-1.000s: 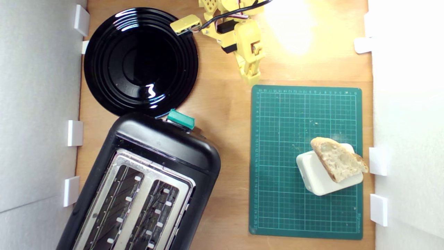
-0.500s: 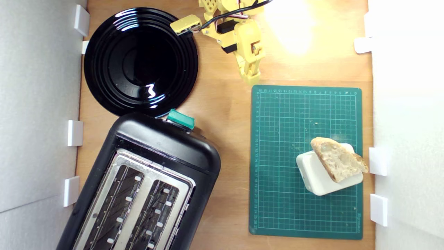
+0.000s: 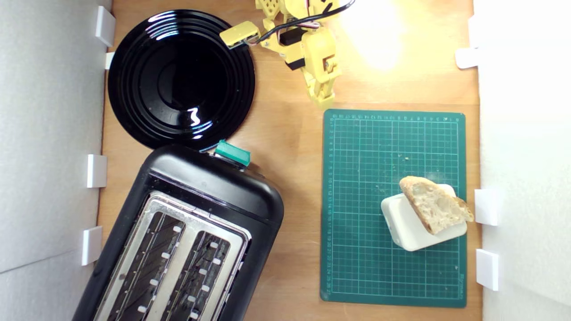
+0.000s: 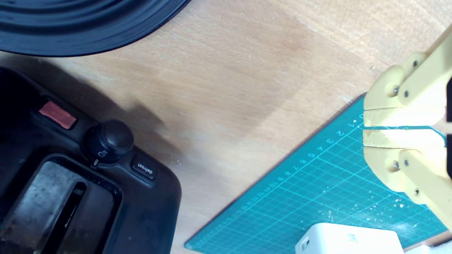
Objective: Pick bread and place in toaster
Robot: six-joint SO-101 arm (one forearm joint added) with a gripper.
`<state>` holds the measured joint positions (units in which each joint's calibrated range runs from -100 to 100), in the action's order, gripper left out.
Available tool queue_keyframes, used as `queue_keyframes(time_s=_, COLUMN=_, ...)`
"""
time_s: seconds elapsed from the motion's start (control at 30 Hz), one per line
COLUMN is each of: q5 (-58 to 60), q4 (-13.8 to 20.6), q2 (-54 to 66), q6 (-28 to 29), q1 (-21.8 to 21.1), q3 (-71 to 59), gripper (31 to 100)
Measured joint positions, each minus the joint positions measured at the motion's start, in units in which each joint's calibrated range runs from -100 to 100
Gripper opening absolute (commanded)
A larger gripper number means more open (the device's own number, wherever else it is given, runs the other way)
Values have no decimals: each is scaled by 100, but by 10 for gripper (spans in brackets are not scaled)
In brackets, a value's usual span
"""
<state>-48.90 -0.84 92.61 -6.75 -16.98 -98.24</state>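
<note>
- Hand (image 3: 322,99) closed on nothing, fingers together with only a thin slit, just off the green mat (image 3: 357,267) at its far edge.
- Since a second ago: only a small shift of the arm's upper joints and cable; almost no travel.
- Bread (image 3: 435,206) unmoved, leaning on the white block (image 3: 403,227), well apart from the hand.
- Toaster (image 3: 214,183) slots empty; probably reach only beginning.

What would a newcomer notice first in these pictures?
A big black toaster fills the exterior view's lower left, with a shiny black plate above it. On the right, bread leans on a white block on a green mat. The yellow gripper, shut and holding nothing, hangs at the mat's top edge.
</note>
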Motion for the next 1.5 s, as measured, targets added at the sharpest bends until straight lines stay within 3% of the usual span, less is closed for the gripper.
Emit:
queue_keyframes(time_s=0.2, q5=864, q4=0, q2=-538, q6=0, q1=-18, q3=0, gripper=316)
queue_keyframes(time_s=0.83, q5=4559, q4=-18, q2=-4032, q6=5, q1=-1043, q3=0, gripper=316)
queue_keyframes(time_s=1.5, q5=7517, q4=124, q2=-6258, q6=5, q1=-1446, q3=0, gripper=317)
